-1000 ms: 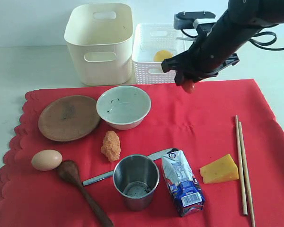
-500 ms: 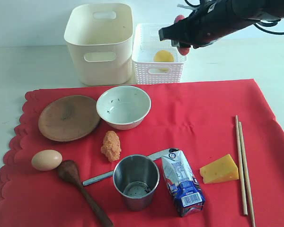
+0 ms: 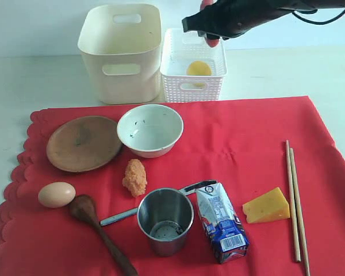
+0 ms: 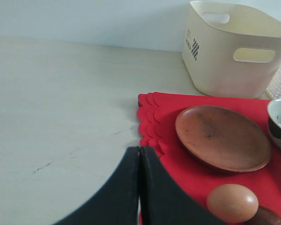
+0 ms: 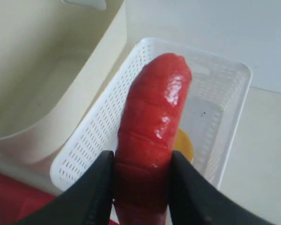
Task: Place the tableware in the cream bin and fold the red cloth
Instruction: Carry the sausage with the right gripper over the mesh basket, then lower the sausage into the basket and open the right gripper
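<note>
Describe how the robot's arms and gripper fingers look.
The right arm is glossy black, with a black cable looping beside it. The left gripper and right gripper have smooth black fingers with curved outer edges. No markings show.

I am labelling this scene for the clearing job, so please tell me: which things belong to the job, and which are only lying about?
Job: cream bin, red cloth, brown plate, white bowl, steel cup, wooden spoon, knife, chopsticks, white basket, red sausage in the right gripper.

Not the job: egg, cheese, milk carton, fried piece, yellow food.
</note>
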Motion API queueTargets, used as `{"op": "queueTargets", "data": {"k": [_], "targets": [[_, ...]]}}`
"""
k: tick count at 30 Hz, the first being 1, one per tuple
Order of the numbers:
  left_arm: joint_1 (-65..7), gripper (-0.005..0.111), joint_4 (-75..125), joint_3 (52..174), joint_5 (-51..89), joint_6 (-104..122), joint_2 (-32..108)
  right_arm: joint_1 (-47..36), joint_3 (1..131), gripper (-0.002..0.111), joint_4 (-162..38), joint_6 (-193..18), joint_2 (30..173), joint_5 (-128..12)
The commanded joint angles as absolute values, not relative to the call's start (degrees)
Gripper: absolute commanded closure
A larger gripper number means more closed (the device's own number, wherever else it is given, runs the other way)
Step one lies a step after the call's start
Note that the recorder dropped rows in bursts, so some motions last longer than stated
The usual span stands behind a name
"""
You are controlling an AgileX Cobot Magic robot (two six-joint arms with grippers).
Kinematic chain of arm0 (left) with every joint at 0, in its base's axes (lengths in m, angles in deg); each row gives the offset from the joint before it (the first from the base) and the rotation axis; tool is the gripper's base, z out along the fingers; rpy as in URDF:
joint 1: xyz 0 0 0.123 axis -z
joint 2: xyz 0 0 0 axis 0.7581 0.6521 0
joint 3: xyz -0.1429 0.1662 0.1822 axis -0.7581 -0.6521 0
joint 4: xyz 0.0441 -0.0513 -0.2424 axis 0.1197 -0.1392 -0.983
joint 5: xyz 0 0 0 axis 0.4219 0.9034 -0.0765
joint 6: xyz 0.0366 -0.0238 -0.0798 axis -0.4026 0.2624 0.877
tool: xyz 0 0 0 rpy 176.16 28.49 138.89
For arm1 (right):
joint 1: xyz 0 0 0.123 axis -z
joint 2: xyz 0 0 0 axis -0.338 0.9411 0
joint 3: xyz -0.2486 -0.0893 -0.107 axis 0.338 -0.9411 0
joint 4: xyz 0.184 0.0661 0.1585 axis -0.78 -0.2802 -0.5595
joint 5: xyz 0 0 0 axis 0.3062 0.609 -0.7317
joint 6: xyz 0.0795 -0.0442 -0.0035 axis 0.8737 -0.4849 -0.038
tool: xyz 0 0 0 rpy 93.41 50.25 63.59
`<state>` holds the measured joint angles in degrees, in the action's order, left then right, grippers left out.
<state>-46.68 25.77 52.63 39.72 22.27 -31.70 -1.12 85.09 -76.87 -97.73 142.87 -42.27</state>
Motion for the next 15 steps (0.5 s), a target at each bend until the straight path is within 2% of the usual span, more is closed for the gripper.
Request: {"op": "queueTargets", "data": {"k": [1, 11, 13, 15], "targets": [[-46.9, 0.107, 26.0, 52.5, 39.2, 22.4, -31.9, -0.9, 90.6, 0.108, -77.2, -98.2, 148.1, -38.0], [-46.9, 0.107, 26.0, 52.5, 39.2, 22.5, -31.9, -0.9, 97.2, 0.107, -85.7, -103.2, 156.7, -33.5], [-46.9, 0.107, 26.0, 52.5, 39.2, 22.4, -31.9, -0.9, 97.9, 0.103, -88.0, -105.6, 157.6, -33.1], [-46.9, 0.107, 26.0, 52.5, 39.2, 22.4, -31.9, -0.9, 99.3, 0.093, -88.1, -106.2, 159.1, -33.0]]}}
